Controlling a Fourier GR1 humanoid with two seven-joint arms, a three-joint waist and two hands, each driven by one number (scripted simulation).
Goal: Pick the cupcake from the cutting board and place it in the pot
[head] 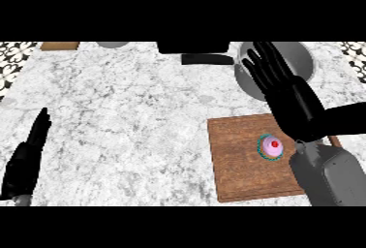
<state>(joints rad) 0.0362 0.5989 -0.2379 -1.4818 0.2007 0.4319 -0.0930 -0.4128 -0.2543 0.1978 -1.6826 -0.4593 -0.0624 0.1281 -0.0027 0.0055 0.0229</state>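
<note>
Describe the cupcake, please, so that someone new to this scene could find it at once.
On the marble counter, look for the brown wooden cutting board toward the right. The cupcake sits near the board's middle, just beside the right hand's forearm. It is small and round: pink frosting, red dot, teal rim.

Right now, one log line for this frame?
cupcake: on cutting board | right hand: open, over pot | left hand: open, resting left edge

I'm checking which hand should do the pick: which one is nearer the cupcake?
The right hand: it hangs open over the pot, its forearm just beside the cupcake on the cutting board. The left hand rests open at the counter's far left edge.
</note>
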